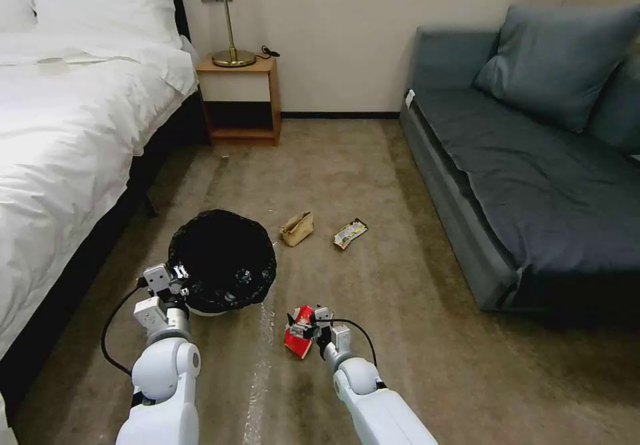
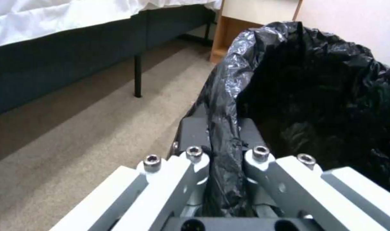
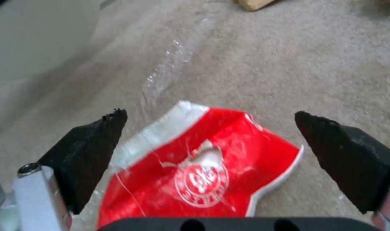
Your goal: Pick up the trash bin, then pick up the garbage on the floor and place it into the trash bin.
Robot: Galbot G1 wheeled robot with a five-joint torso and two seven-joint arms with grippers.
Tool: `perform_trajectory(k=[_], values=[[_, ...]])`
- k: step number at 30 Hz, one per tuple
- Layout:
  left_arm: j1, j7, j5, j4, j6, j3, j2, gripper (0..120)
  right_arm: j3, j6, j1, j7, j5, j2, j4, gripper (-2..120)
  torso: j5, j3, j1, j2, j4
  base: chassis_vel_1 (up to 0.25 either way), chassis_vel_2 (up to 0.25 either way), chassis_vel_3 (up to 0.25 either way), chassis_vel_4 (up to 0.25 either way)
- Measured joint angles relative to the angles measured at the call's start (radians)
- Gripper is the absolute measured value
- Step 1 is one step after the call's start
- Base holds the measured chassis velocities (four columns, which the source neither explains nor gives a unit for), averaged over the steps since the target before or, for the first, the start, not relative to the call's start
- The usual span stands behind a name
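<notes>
- Red snack packet [image 3: 203,163]: lying flat on the carpet [image 1: 413,245], just to the right of the trash bin [image 1: 222,261]. Judged light and already crushed, with a slick paper or card face likely to slide or buckle under pinch; best taken across a crimped edge or by pinching up a fold rather than flat on the printed face.
- Right gripper [image 1: 308,328]: directly over the packet, fingers [image 3: 92,154] spread wide and empty. In the right wrist view, packet centred between the two dark pads, one pad beyond each side; contact with the packet cannot be confirmed.
- Trash bin: standing beside the bed [image 1: 60,138]. Judged light and rigid, though the black liner [image 2: 315,83] is loose and slippery, so grip best kept on rim and liner together.
- Left gripper [image 1: 175,277]: at the near-left rim of the bin, fingers [image 2: 190,134] clenched on the rim with bunched liner pinched between them.
- Tan paper bag [image 1: 297,228] and yellow-and-black wrapper [image 1: 351,233]: on the carpet beyond the bin, well apart from both grippers. Both judged light and soft.
- Clear streak of plastic [image 1: 263,338] on the carpet between the arms; identity uncertain.
</notes>
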Motion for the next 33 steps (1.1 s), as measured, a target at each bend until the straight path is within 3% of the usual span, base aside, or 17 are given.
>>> perform_trajectory(k=[33], values=[[-0.033,0.016,-0.026,0.025,-0.01,-0.013,0.03,4,-0.003,0.017,0.0,-0.012,-0.119,-0.002,0.044,100,0.0,0.0,0.0,0.0,0.0001,0.0,0.0,0.0,0.0]])
